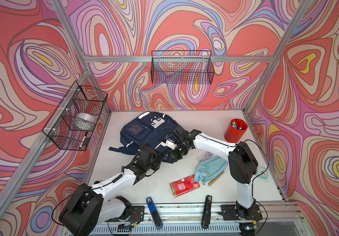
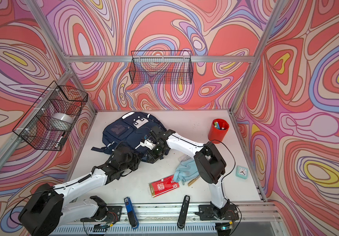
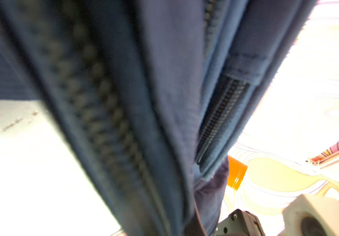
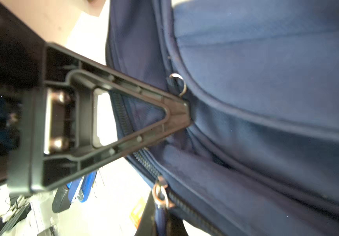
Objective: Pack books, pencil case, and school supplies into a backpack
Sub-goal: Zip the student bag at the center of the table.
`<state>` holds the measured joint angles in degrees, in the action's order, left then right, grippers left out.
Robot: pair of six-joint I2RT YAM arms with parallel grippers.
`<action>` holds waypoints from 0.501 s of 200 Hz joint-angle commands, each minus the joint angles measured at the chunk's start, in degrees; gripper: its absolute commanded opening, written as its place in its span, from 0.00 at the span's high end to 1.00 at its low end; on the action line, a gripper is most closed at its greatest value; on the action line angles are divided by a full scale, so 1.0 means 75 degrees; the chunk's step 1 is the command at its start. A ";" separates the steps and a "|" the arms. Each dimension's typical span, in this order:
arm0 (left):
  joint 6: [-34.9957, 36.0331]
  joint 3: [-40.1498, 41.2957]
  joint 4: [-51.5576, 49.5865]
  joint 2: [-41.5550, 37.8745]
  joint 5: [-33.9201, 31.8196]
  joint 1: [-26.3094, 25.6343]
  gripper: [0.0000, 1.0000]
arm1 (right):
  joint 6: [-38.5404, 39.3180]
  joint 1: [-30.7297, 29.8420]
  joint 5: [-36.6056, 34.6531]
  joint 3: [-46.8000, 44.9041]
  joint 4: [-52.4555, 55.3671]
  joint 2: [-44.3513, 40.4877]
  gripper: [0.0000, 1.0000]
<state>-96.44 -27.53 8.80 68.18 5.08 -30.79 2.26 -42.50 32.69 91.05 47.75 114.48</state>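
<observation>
On the table, the backpack lies rearward; we pinch its fabric in our shut right gripper, left gripper closed by its zip. Pencil case, red packet, clear packet, pen lie unpacked; no books visible.

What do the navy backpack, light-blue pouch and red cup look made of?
Large navy-blue backpack: matte woven fabric, probably nylon or polyester; stitched seams and zips show. Lumpy light-blue pencil case: soft cloth, creased and slumped. Round red cup: smooth, rigid, likely plastic.
</observation>
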 commanded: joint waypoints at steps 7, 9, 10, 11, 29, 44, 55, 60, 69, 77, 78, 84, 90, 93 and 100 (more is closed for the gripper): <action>0.0525 0.0252 -0.0976 -0.0142 -0.0485 0.0366 1.00 | 0.0191 0.0732 -0.1562 0.0443 0.1337 0.0484 1.00; 0.0512 0.0276 -0.0942 -0.0142 -0.0495 0.0366 1.00 | 0.0193 0.0733 -0.1559 0.0455 0.1349 0.0501 1.00; 0.0510 0.0292 -0.0929 -0.0140 -0.0492 0.0372 1.00 | 0.0198 0.0733 -0.1552 0.0468 0.1341 0.0505 1.00; 0.0509 0.0294 -0.0904 -0.0145 -0.0485 0.0375 1.00 | 0.0206 0.0733 -0.1549 0.0475 0.1337 0.0508 0.99; 0.0662 0.0162 -0.0750 0.0068 -0.0279 0.0343 1.00 | 0.0052 0.0673 -0.0972 0.0510 0.0935 0.0531 0.83; 0.0687 -0.0052 -0.0603 0.0495 -0.0075 0.0180 1.00 | -0.0043 0.0376 -0.0986 0.0446 0.0504 0.0455 0.80; 0.0576 -0.0006 -0.0361 0.0676 -0.0126 0.0086 1.00 | -0.0184 0.0265 -0.0909 0.0283 0.0116 0.0382 0.79; 0.0550 0.0031 -0.0275 0.0709 -0.0150 0.0085 1.00 | -0.0265 0.0264 -0.0807 0.0226 0.0011 0.0382 0.79; 0.0484 0.0098 -0.0212 0.0741 -0.0195 0.0085 1.00 | -0.0404 0.0264 -0.0785 0.0134 -0.0208 0.0368 0.79; 0.0472 0.0152 -0.0126 0.0752 -0.0219 0.0085 1.00 | -0.0475 0.0264 -0.0695 0.0072 -0.0386 0.0367 0.79; 0.0478 0.0154 -0.0116 0.0752 -0.0220 0.0079 1.00 | -0.0476 0.0258 -0.0681 0.0066 -0.0400 0.0368 0.79; 0.0484 0.0146 -0.0120 0.0764 -0.0209 0.0073 1.00 | -0.0511 0.0247 -0.0526 0.0032 -0.0492 0.0370 0.79; 0.0484 0.0127 -0.0147 0.0786 -0.0199 0.0073 1.00 | -0.0518 0.0221 -0.0350 -0.0017 -0.0573 0.0370 0.79; 0.0484 0.0121 -0.0151 0.0795 -0.0216 0.0069 1.00 | -0.0507 0.0193 -0.0273 -0.0041 -0.0593 0.0358 0.79; 0.0500 0.0102 -0.0150 0.0799 -0.0238 0.0073 1.00 | -0.0451 0.0127 -0.0158 -0.0077 -0.0571 0.0346 0.79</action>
<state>-93.41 -26.98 7.46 73.56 5.87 -30.06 -0.08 -40.64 29.61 91.79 47.99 117.12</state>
